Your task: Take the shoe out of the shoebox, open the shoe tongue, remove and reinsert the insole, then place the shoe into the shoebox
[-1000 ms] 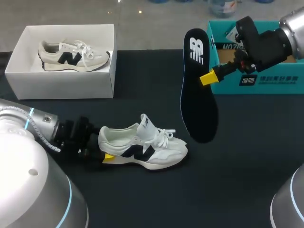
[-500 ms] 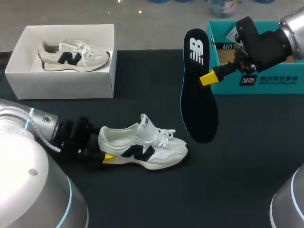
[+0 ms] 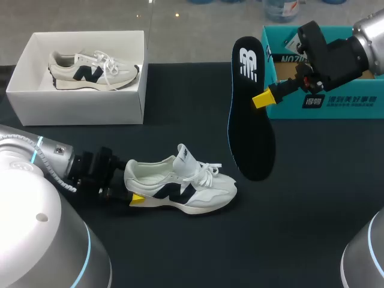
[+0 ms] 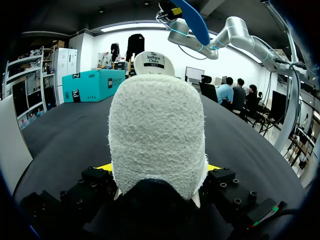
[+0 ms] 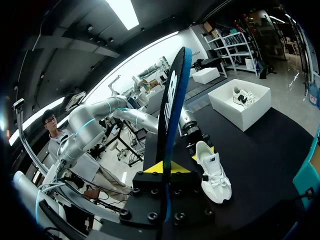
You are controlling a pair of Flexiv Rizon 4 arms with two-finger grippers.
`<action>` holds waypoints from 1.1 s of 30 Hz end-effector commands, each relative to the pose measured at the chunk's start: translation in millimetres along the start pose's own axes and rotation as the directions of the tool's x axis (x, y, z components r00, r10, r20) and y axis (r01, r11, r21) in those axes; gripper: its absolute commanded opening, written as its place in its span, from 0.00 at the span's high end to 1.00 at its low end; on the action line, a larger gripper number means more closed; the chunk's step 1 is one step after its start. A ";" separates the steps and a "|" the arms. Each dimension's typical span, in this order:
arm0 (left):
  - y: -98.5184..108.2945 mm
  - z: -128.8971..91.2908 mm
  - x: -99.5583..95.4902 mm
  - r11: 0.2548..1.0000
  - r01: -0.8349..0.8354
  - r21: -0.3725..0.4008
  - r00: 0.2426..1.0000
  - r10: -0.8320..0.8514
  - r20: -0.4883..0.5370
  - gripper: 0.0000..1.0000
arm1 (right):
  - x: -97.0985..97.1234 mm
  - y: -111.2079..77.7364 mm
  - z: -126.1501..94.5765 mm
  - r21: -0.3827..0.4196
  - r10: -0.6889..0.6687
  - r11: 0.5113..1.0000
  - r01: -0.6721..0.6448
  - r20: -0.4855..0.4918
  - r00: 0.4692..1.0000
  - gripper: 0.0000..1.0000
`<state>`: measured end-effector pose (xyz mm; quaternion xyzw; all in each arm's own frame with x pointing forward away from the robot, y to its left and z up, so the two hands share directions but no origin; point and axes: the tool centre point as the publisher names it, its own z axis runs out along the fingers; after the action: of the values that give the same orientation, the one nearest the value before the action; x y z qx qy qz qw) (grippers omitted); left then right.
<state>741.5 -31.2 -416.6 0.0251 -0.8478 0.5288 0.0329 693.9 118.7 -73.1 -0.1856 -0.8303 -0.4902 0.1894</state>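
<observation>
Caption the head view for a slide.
The insole hangs in the right tool while the left tool grips the shoe on the table.

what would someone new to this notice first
The dark insole stands out, held up in the air by the right gripper in front of the teal box. Near it a white shoe lies on the black table, its heel clamped by the left gripper. A second shoe sits in the white shoebox at far left.
</observation>
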 end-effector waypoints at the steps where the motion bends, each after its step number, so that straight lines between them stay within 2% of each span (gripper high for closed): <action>1: -0.6 0.0 1.0 1.000 0.000 -0.001 1.000 0.000 0.002 0.93 | -0.8 1.1 1.2 0.004 0.001 1.000 -0.001 0.000 1.000 1.00; 3: -0.6 0.0 1.0 1.000 0.000 -0.001 1.000 0.000 0.002 0.38 | -0.8 1.1 1.2 0.004 0.001 1.000 -0.001 0.000 1.000 1.00; 4: -0.6 0.0 1.0 1.000 0.000 -0.001 1.000 0.000 0.002 0.15 | -0.8 1.1 1.2 0.004 0.001 1.000 -0.001 0.000 1.000 1.00; 5: -0.6 0.0 1.0 1.000 0.000 -0.001 1.000 0.000 0.002 0.00 | -0.8 1.1 1.2 0.004 0.001 1.000 -0.001 0.000 1.000 1.00; 9: -1.3 -5.8 -1.9 1.000 -0.014 0.002 1.000 0.014 -0.023 0.00 | -0.8 1.1 1.2 0.004 0.001 1.000 -0.001 0.000 1.000 1.00; 17: -1.5 -20.4 -9.2 0.998 -0.029 -0.049 0.999 0.027 -0.030 0.00 | -0.8 1.1 1.2 0.004 0.001 1.000 -0.001 0.000 1.000 1.00; 19: -1.6 -22.8 -9.8 0.996 -0.044 -0.076 0.999 0.042 -0.034 0.00 | -0.8 1.1 1.2 0.004 0.001 1.000 -0.001 0.000 1.000 1.00; 25: -0.5 -30.3 -7.7 0.970 -0.081 -0.230 0.994 0.060 -0.094 0.00 | -0.8 1.1 1.2 0.004 0.001 1.000 -0.001 0.000 1.000 1.00; 33: -0.5 -30.3 -7.7 0.970 -0.081 -0.230 0.994 0.060 -0.094 0.00 | -0.8 1.1 1.2 0.004 0.001 1.000 -0.001 0.000 1.000 1.00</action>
<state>750.7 -3.9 -403.7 -0.0317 -0.9014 0.4286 0.0535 693.7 118.6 -72.6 -0.1859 -0.8304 -0.4899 0.1894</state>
